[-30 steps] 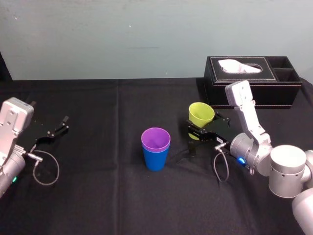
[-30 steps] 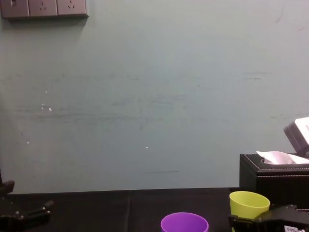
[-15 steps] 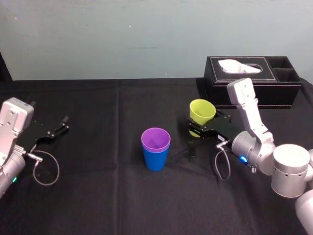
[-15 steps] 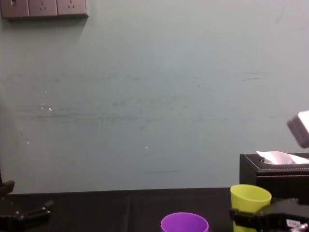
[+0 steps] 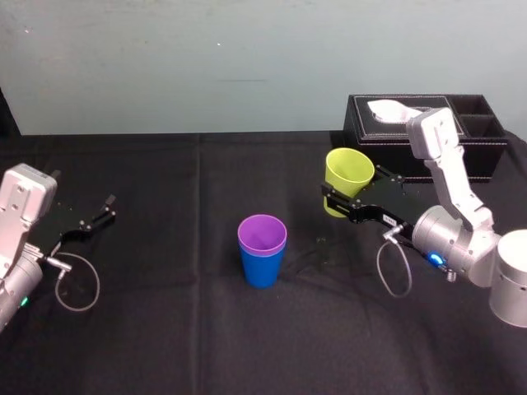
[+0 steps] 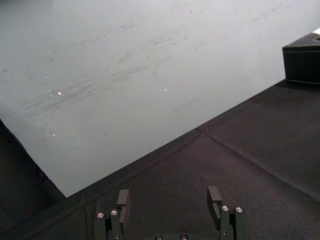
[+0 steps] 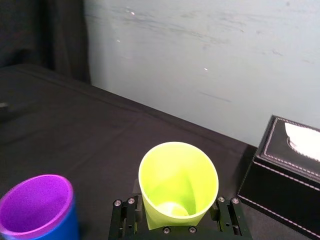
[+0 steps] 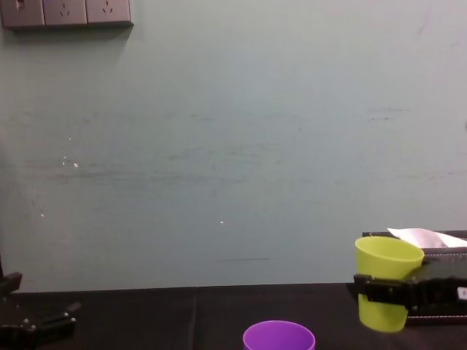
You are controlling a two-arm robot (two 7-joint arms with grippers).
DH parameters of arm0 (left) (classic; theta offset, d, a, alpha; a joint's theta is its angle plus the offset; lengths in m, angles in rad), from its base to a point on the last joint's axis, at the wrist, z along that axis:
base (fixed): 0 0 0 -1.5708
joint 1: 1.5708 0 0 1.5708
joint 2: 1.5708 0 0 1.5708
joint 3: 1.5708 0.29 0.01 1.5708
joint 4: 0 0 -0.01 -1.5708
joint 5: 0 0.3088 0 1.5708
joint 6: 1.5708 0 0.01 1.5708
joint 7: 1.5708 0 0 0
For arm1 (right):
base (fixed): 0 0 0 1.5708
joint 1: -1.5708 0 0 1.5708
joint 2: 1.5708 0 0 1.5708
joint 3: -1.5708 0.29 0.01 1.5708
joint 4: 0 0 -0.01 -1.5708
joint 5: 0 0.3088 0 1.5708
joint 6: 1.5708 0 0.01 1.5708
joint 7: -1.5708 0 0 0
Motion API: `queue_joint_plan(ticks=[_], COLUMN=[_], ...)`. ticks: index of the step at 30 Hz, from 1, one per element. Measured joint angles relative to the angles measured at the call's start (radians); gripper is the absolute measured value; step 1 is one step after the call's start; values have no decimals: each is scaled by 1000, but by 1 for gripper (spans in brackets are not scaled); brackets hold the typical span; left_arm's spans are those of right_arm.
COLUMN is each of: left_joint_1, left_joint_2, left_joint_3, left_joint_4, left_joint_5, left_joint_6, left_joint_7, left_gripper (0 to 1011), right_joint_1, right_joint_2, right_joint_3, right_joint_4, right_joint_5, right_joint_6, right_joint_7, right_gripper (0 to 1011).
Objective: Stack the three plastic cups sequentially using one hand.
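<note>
Head view: the yellow-green cup (image 5: pixel 347 171) is being gripped above the bench (image 5: pixel 165 329) by the right end effector (image 5: pixel 342 197), right of the purple cup (image 5: pixel 262 233) nested in the blue cup (image 5: pixel 263 268). Left wrist view: the parked left end effector (image 6: pixel 168 197) is being held spread.

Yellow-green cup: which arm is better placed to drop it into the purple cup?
Right. The right gripper holds the yellow-green cup aloft beside the purple cup; the left gripper rests open, far off at the left of the table.
</note>
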State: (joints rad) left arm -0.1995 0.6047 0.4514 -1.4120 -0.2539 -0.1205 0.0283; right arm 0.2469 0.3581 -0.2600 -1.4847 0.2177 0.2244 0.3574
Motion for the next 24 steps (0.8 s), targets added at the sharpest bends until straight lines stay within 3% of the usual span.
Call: queue_joint_plan(ticks=[2, 11, 19, 24], left_joint_1=[0, 0, 0, 0], left_joint_2=[0, 0, 0, 0], left_joint_3=[0, 0, 0, 0], left_joint_4=[0, 0, 0, 0], left_joint_5=[0, 0, 0, 0], left_joint_6=[0, 0, 0, 0], left_joint_7=[0, 0, 0, 0], left_gripper=[1010, 1010, 1010, 1010], right_joint_1=[-17, -59, -69, -67], right_joint_2=[27, 96, 123, 133], right_joint_3=[2, 9, 4, -20], right_joint_4=[-60, -209, -287, -324], right_joint_5=[14, 69, 108, 121], right_joint_6=[24, 69, 90, 102], right_joint_7=[16, 59, 83, 86], right_gripper=[734, 733, 734, 733])
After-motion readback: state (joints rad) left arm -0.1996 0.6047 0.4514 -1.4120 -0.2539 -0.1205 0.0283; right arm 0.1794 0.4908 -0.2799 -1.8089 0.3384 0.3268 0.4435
